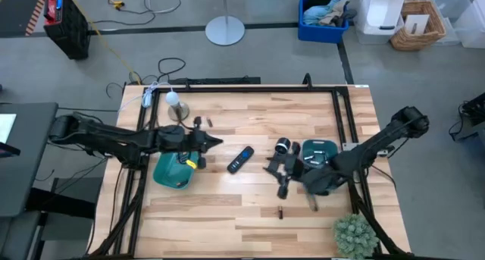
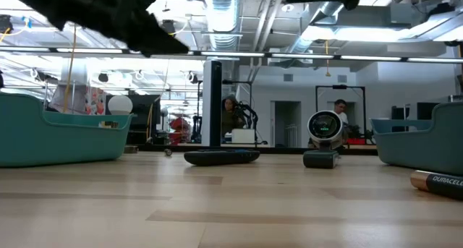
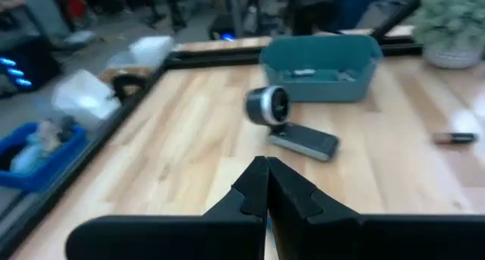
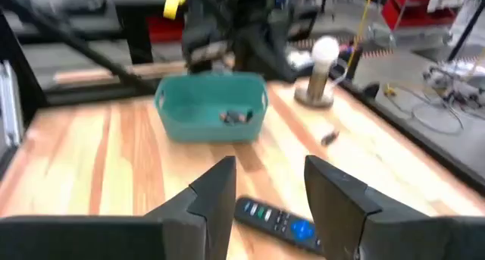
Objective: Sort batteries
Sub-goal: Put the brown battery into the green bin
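Wooden table (image 1: 227,207): batteries scattered, one (image 1: 280,211) near centre-right. Left gripper (image 1: 216,142) pressed together above left tray (image 1: 170,175); right gripper (image 1: 270,167) spread beside remote (image 1: 240,159). Cells likely light, rigid, slippery (prone to rolling); grasp mid-body.

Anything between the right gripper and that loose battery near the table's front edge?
Nothing visible. The right gripper, jaws open, hangs high and well away from the battery, with only bare table between them. The remote and flashlight lie off that line.
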You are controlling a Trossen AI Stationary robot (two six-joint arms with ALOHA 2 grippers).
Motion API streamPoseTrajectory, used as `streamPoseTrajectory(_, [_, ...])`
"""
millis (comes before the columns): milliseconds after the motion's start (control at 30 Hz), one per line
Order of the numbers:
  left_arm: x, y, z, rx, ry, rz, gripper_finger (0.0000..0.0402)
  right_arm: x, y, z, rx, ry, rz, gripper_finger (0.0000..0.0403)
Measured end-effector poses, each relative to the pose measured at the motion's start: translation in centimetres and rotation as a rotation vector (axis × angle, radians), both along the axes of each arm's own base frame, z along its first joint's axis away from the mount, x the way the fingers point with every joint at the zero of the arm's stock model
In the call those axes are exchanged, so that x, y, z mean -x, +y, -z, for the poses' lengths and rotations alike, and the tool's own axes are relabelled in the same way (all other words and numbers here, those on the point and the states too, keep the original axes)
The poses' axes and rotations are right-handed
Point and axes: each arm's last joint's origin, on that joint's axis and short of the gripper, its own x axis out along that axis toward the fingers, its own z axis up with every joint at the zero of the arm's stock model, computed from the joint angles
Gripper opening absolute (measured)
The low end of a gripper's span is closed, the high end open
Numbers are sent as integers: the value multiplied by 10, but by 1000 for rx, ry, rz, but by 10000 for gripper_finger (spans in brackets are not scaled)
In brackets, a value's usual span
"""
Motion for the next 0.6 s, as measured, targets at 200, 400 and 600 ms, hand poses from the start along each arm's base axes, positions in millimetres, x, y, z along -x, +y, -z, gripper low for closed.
streamPoseTrajectory(200, [22, 2, 9, -37, -6, -38, 0, -32, 21, 7, -127, 185, 29, 196])
streamPoseTrajectory(400, [25, 1, 11, -101, 44, -21, 0, -55, 43, 33, -409, 514, 95, 213])
streamPoseTrajectory(600, [25, 1, 12, -104, 45, -20, 0, -59, 64, 49, -526, 713, 240, 214])
